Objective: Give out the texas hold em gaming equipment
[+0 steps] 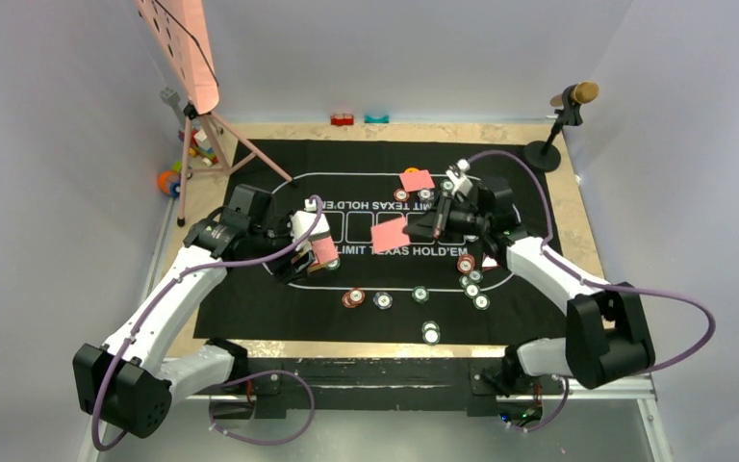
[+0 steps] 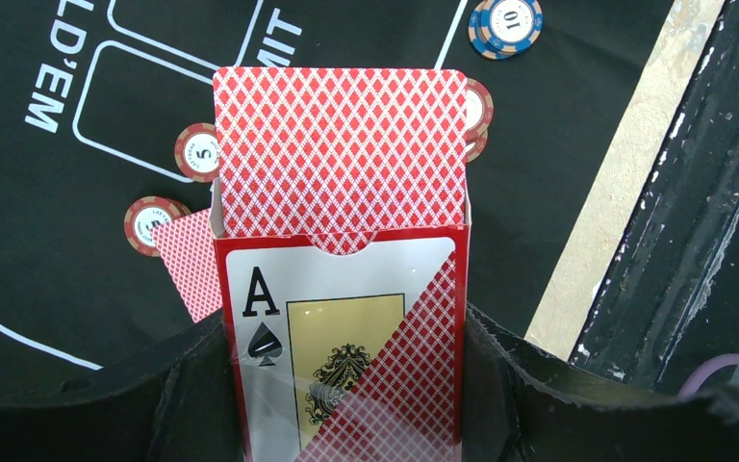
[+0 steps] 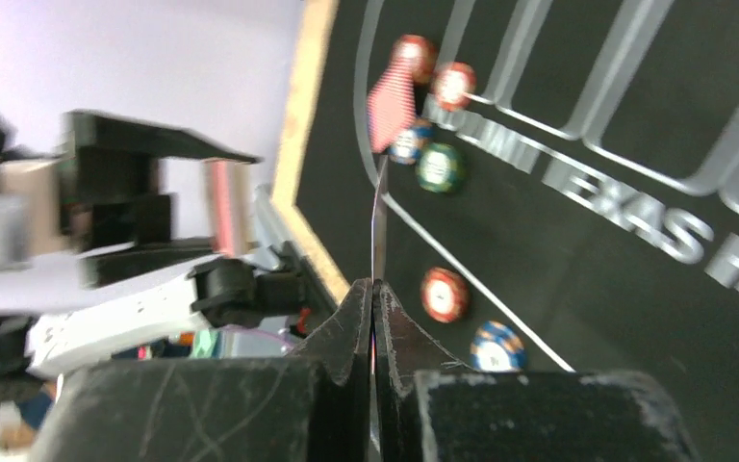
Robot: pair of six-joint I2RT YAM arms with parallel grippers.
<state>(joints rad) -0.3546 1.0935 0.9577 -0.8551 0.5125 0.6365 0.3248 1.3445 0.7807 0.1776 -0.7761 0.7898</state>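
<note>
A: Start at the left. What has the left gripper [image 1: 313, 241] got?

B: It is clamped on the card box [image 2: 342, 356], low down, one finger on each narrow side, over the left half of the mat [image 1: 250, 289]. The box top is open and the deck [image 2: 340, 149] stands partly out of it, red backs showing. I cannot tell how many cards are inside.

A: How would that box handle?

B: I'd judge it thin cardboard, light and easy to buckle, so it wants only a modest squeeze. The exposed top edge of the deck looks like the place to draw a card from.

A: And the chips?

B: They lie loose toward the mat's near edge: a red stack [image 1: 352, 297], a green chip [image 1: 420, 294] and a pale stack [image 1: 430, 333] closest to the edge. They are probably hard and slick. I would take one across the rim, since a nudged stack would likely topple.

A: The right side?

B: The right gripper [image 3: 373, 298] is pinched tight on a single card [image 1: 390, 233], held by one end over the mat's middle. The card bows a little, so I'd call it thin, springy and slippery. Another card [image 1: 417, 179] lies flat near the mat's far edge, where it would be awkward to lift without getting under an edge. More chips [image 1: 471, 279] cluster toward the right.
</note>
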